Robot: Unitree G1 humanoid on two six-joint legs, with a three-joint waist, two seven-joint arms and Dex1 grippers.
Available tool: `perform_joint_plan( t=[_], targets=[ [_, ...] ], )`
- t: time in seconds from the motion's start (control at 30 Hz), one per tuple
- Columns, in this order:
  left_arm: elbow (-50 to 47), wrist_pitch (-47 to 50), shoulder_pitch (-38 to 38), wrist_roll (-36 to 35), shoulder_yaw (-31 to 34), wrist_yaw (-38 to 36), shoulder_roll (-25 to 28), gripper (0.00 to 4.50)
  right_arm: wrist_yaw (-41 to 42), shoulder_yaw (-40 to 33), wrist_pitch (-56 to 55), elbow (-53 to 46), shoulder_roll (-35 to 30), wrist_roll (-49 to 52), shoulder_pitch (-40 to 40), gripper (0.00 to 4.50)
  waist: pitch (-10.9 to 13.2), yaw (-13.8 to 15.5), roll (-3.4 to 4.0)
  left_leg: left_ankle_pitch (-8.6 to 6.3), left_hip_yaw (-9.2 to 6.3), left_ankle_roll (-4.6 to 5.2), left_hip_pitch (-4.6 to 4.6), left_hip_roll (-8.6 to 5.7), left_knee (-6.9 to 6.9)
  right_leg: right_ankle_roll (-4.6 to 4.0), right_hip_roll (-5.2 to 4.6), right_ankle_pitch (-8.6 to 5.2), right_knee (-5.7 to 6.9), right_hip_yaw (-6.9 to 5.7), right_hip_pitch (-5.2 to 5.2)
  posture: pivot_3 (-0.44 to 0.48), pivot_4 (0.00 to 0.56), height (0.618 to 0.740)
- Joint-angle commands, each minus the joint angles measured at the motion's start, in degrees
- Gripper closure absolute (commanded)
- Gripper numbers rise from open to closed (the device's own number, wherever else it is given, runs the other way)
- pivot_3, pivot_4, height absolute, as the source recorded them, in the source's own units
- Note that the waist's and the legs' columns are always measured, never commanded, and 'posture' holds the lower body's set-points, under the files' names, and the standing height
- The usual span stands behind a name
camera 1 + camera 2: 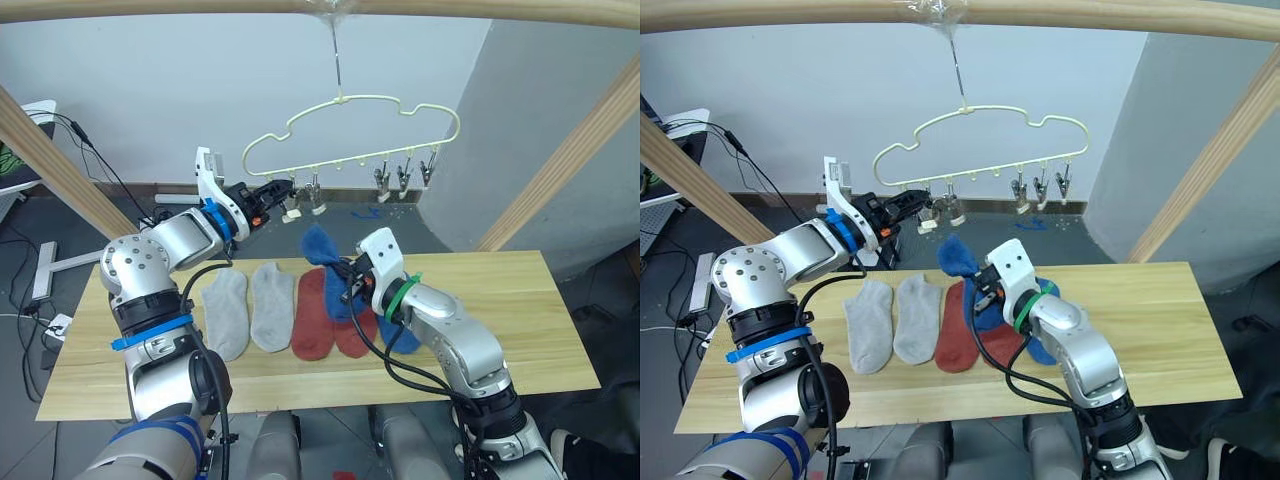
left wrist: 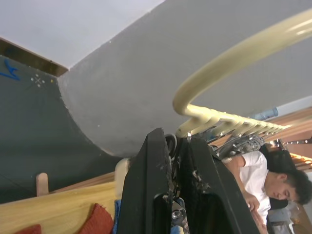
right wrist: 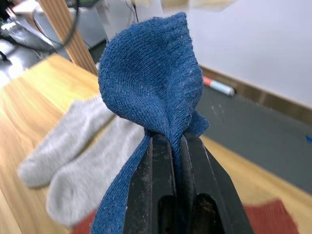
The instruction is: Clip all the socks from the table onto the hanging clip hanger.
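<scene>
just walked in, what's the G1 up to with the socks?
It is hanging socks. The right gripper is shut on a blue sock, lifted off the table toward the pale yellow clip hanger. The left gripper is up at the hanger's leftmost clips, pinching one. No sock hangs yet: two grey socks, two red socks and the other blue sock lie on the table.
</scene>
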Motion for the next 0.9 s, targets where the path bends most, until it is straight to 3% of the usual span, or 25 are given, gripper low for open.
perform_joint_plan(
  t=[0.03, 0.9],
  targets=[
    [-2.3, 0.6, -0.1, -2.1, 0.1, 0.3, 0.6, 4.50, -0.3, -0.2, 0.0, -1.8, 0.9, 1.5, -1.1, 4.49, 0.0, 0.1, 0.00, 0.00, 0.00, 0.00, 0.00, 0.00, 0.00, 0.00, 0.00, 0.00, 0.00, 0.00, 0.01, -0.003, 0.252, 0.740],
    [-5.0, -0.7, 2.4, -4.5, -2.1, -1.9, 2.5, 4.50, -1.6, -1.7, 3.8, 1.5, 3.7, 5.9, -4.8, 4.49, 0.0, 0.2, -0.01, 0.01, 0.00, -0.01, -0.05, -0.01, 0.01, -0.07, -0.01, 0.05, -0.01, -0.02, -0.01, 0.019, 0.247, 0.740]
  ],
)
